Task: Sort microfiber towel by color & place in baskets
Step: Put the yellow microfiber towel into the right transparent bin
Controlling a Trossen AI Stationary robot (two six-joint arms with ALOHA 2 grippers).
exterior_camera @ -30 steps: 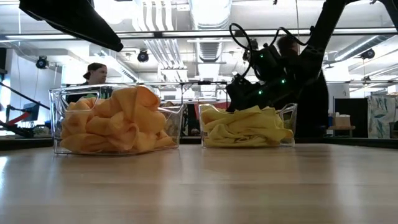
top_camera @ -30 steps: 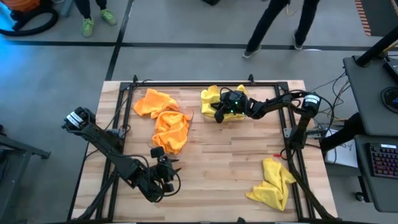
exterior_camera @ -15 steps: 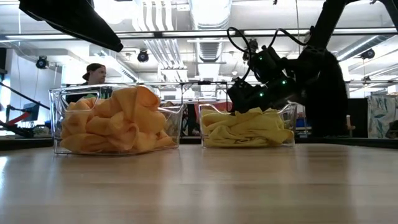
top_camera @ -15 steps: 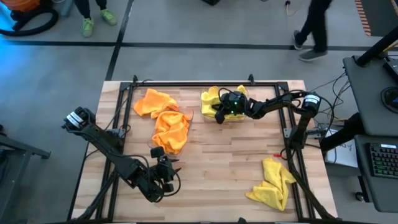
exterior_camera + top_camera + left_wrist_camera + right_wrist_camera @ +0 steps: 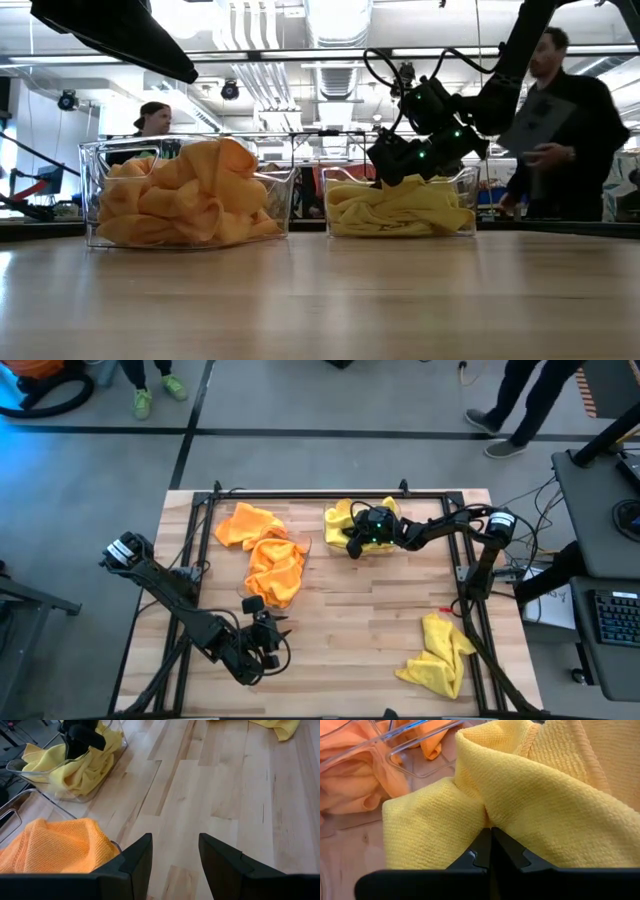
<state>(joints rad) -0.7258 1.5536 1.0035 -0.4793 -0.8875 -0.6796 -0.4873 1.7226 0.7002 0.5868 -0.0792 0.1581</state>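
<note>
Two clear baskets stand at the table's far side. The left one is heaped with orange towels; another orange towel lies just beyond it. The right basket holds yellow towels. My right gripper is over this basket, shut on the topmost yellow towel. A loose yellow towel lies crumpled on the table at the near right. My left gripper hovers open near the table's front left, with nothing between its fingers. My right gripper pinches a fold of the top yellow towel between its two fingertips; the cloth puckers into creases that run to the tips. The fingers slant down from the table's right. The rest of the towel lies slack in the right basket.
A black metal frame runs along the table's edges. Bare wood lies between the baskets and the near edge. People stand and walk in the room beyond the far edge.
My right gripper has dipped a little lower over the right basket and stays shut. A person has walked past behind the table.
</note>
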